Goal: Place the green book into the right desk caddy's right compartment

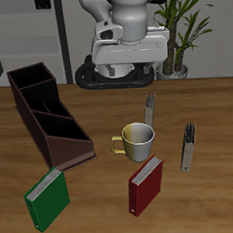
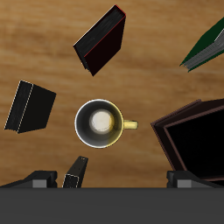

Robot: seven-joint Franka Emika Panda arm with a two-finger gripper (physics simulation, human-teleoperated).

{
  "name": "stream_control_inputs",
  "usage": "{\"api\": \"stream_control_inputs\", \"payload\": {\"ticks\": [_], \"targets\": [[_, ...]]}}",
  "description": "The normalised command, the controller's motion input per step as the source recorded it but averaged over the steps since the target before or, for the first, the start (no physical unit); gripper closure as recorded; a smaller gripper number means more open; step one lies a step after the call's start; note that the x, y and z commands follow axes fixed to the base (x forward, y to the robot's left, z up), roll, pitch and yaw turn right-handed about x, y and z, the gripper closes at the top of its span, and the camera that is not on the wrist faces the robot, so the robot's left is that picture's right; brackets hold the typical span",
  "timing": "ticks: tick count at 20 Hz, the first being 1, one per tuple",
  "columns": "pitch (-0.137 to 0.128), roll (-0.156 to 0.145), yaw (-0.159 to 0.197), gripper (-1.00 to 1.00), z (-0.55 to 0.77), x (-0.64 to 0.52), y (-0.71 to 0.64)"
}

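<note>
The green book is seen upright on the bench near the front edge, just in front of the caddy, with the red book standing beside it. Farther back a mug stands between the caddy and two small dark upright objects. The pincer is raised above the far side, holding nothing; whether its fingers are apart cannot be told.

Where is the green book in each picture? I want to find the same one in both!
Exterior view: the green book stands upright near the table's front edge, just in front of the brown caddy's near end.
Wrist view: only part of the green book shows, cut off by the picture's edge, near a corner of the caddy.
Shared landmark: the mug, seen from above in the wrist view, with the red book beside it.
</note>
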Motion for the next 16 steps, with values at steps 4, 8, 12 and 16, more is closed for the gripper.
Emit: {"api": "stream_control_inputs", "payload": {"ticks": [4, 8, 12, 16], "targets": [[-0.010, -0.027, -0.018, -1.00, 0.16, 0.32, -0.42], [-0.016, 0.009, 0.021, -1.00, 0.19, 0.31, -0.46], [-0.009, 0.011, 0.016, -1.00, 0.18, 0.28, -0.42], [-0.012, -0.019, -0.005, -1.00, 0.10, 0.23, -0.32]]}}
